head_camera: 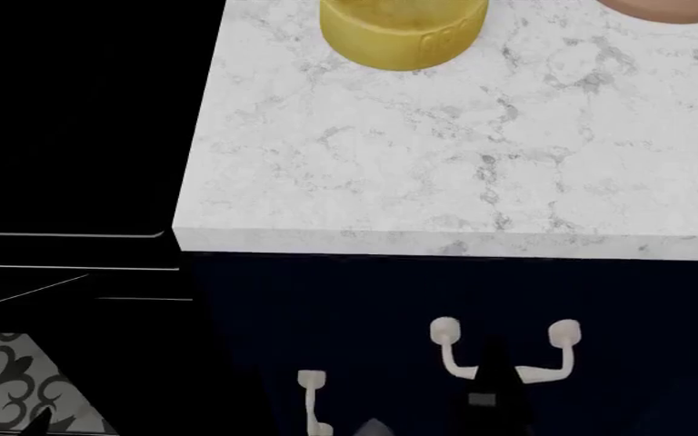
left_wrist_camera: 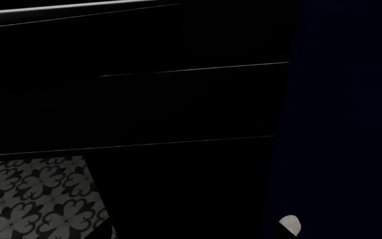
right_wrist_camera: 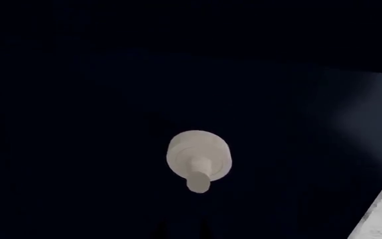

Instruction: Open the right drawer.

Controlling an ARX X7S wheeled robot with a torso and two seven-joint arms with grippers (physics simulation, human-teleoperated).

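The right drawer (head_camera: 622, 300) is a dark navy front under the marble counter and looks flush and closed. Its cream bail handle (head_camera: 545, 370) hangs from two round mounts. My right gripper (head_camera: 491, 365) is a black pointed shape in front of the middle of the handle bar and hides it there. In the right wrist view one round mount (right_wrist_camera: 198, 159) sits on the navy front. The right gripper (right_wrist_camera: 182, 230) shows there as two faint dark tips a little apart with nothing seen between them. My left gripper's fingers do not stand out from the black in the left wrist view.
A white marble countertop (head_camera: 446, 163) carries a yellow container (head_camera: 403, 32) and a pink object (head_camera: 676, 7). A vertical cream door handle (head_camera: 313, 404) is left of the drawer handle; its end shows in the left wrist view (left_wrist_camera: 290, 225). A black appliance (head_camera: 70, 136) stands left, over patterned floor (head_camera: 4, 381).
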